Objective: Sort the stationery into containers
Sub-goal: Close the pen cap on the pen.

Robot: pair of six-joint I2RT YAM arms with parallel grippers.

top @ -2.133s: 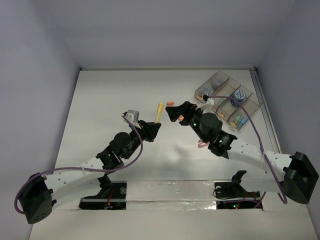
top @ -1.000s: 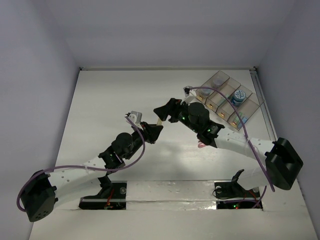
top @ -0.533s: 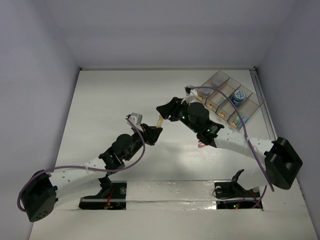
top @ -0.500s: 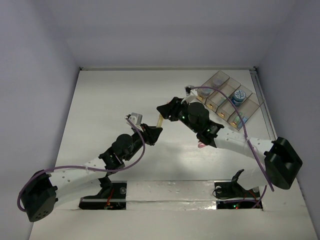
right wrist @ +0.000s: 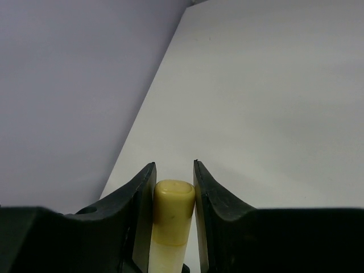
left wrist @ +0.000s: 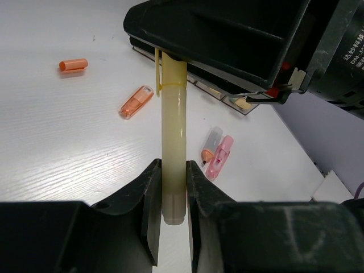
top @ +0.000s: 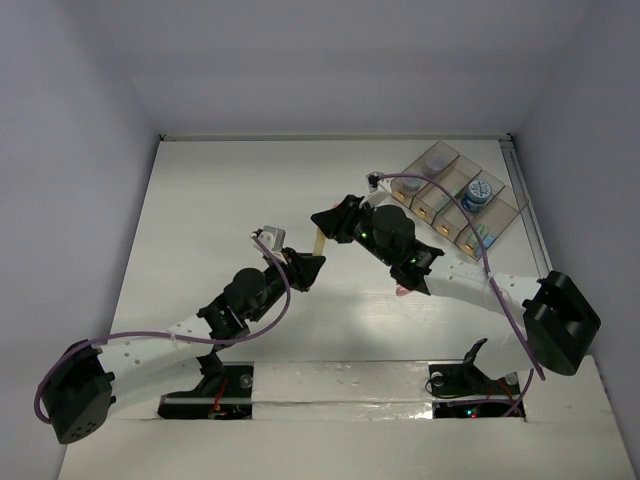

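A pale yellow stick (left wrist: 173,131) is held off the table between both grippers, seen as a short yellow piece (top: 318,243) from above. My left gripper (left wrist: 173,170) is shut on its lower end, and also shows mid-table (top: 311,263). My right gripper (right wrist: 173,163) has its jaws against both sides of the stick's yellow cap (right wrist: 173,199); from above it sits just beyond the stick (top: 322,221). The containers (top: 497,219), a row of clear brownish bins, stand at the far right and hold a blue roll (top: 476,194) and a grey-purple roll (top: 437,162).
Loose pieces lie on the white table: an orange stub (left wrist: 74,64), an orange capped piece (left wrist: 136,102), a grey-and-orange piece (left wrist: 211,145) and a pink piece (left wrist: 219,158), also visible as the pink piece (top: 403,290) beside the right arm. Walls enclose the table's sides.
The right gripper's jaws have narrowed onto the yellow stick's cap. Both arms stay almost still, and the left gripper keeps its grip.
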